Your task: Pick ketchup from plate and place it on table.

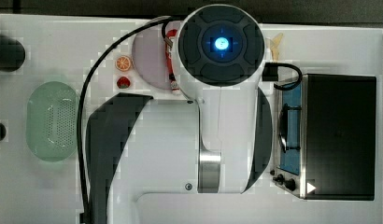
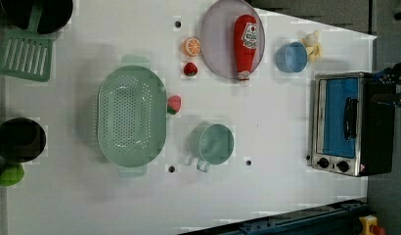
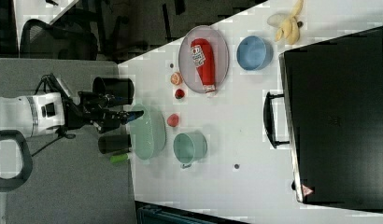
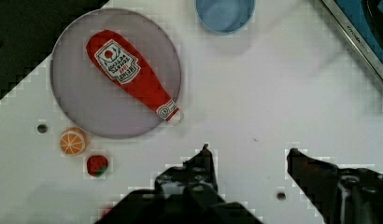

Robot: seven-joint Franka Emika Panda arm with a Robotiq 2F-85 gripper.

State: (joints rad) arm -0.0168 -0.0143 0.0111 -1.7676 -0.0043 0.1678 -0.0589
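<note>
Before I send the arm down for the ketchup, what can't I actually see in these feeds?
- Top view: the arm covers most of the ketchup and part of the plate.
- Wrist view: the tool is cut off by the edge; its fingers stand apart over bare table.
- Left and right views: the ketchup label is too small to read.
- Whether the ketchup cap overhangs the plate rim or rests on it: unclear.

The ketchup [image 2: 245, 44] is red with a white printed label, lying on a pale lilac-grey plate [image 2: 216, 36] on the white table [image 2: 267, 122]. Nearby are a blue bowl [image 2: 291, 57], a perforated mint-green basket [image 2: 131, 116], an orange slice [image 2: 192, 46] and a red strawberry [image 2: 190, 69].
</note>
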